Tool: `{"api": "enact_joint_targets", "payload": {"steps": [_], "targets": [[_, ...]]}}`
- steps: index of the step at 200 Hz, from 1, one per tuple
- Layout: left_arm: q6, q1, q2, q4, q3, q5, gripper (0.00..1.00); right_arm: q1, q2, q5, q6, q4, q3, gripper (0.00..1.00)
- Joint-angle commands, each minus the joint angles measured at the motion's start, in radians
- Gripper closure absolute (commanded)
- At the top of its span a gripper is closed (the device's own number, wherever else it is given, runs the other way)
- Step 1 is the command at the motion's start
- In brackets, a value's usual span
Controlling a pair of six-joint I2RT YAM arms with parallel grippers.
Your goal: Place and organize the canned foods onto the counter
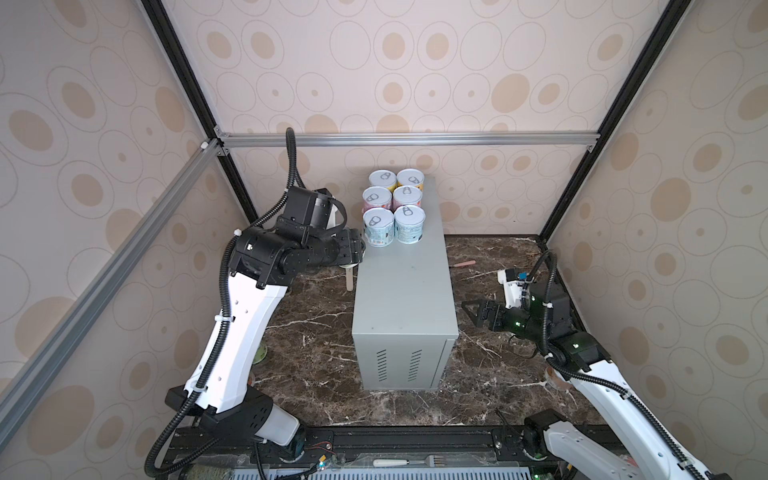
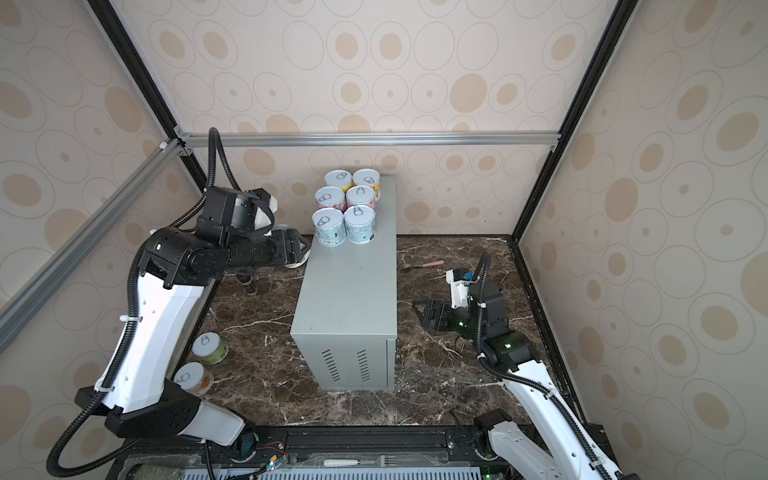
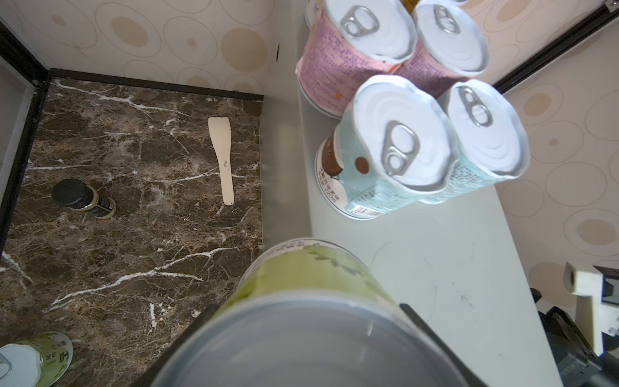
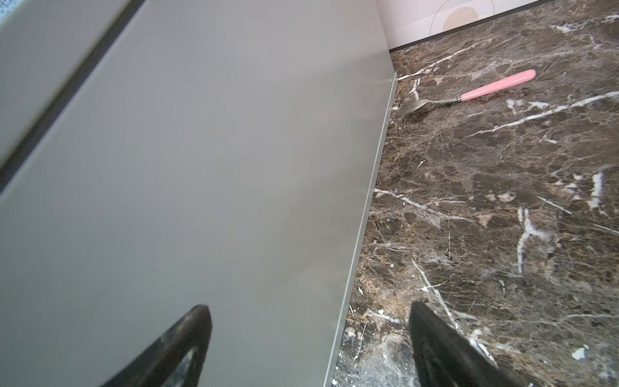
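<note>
So I've got my left end effector (image 1: 358,249) pinching a short green-labelled can (image 3: 311,268) by its sides. It looks upright to me, long axis vertical, and it's hanging right at the left edge of the tall light-grey metal box surface (image 1: 403,291). The bare spot I want is to my right and a touch toward the near end, just beside the two light-blue cans (image 1: 378,227), which are the front pair of the six-can block at the far end. That pair is the thing to watch: the nearer blue can is close to my can, so I reckon a sloppy slide-in could bump it. My right end effector (image 1: 470,313) is spread wide and empty, low beside the box's right wall, so the left arm is clearly nearer. Down on the dark brown marble slab (image 2: 266,328) I see a green can (image 2: 210,347), an orange-print can (image 2: 193,376), a dark-capped bottle (image 3: 82,199), a wooden spatula (image 3: 222,157) and a pink-handled spoon (image 4: 469,93), none in my way.
</note>
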Motion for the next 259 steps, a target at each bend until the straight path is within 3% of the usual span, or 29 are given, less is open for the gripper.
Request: {"api": "enact_joint_targets", "payload": {"steps": [1, 47, 114, 259], "targets": [[0.010, -0.053, 0.022, -0.046, 0.069, -0.070, 0.45, 0.000, -0.006, 0.002, -0.002, 0.011, -0.011, 0.06], [0.005, -0.167, 0.062, -0.068, 0.095, -0.209, 0.45, 0.000, -0.016, 0.003, -0.006, 0.006, -0.011, 0.06], [-0.006, -0.261, 0.095, -0.065, 0.041, -0.318, 0.41, 0.000, -0.026, -0.003, -0.003, 0.014, -0.018, 0.05], [0.025, -0.282, 0.105, -0.008, 0.074, -0.340, 0.10, 0.000, -0.051, 0.006, -0.008, -0.004, -0.006, 0.05]]}}
